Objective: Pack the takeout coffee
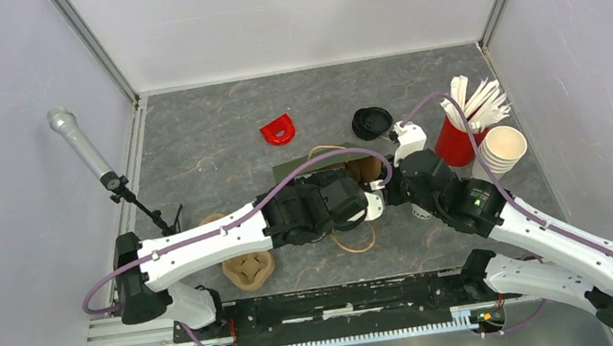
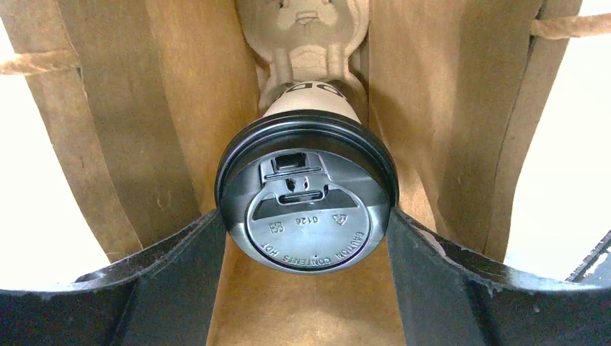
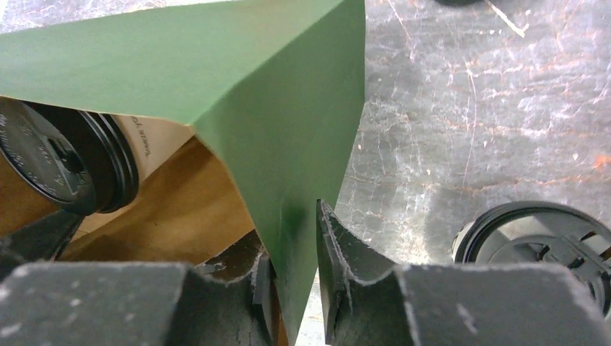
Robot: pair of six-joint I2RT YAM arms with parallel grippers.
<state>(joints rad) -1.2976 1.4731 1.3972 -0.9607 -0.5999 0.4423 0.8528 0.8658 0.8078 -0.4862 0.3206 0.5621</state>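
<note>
— So, where is the takeout coffee [image 2: 308, 187] found?
— It is found just inside the mouth of the paper bag [image 2: 180, 108], with its bottom end toward the cardboard cup tray [image 2: 306, 36] at the back. It is pinched at its black lid by the left gripper [image 2: 304, 220], one finger pressed on each side.
— How can this step be done well?
— The cup should be held straight and slid in slowly, so that its bottom is fitted into a tray hole and the brown walls are not bumped.
— And on the right?
— The bag's green wall is set between the fingers of the right gripper [image 3: 292, 252], which are a little apart. Whether the paper is squeezed cannot be told. Another cup with a black lid [image 3: 537, 241] is seen on the table [image 3: 468, 108] beside it.
</note>
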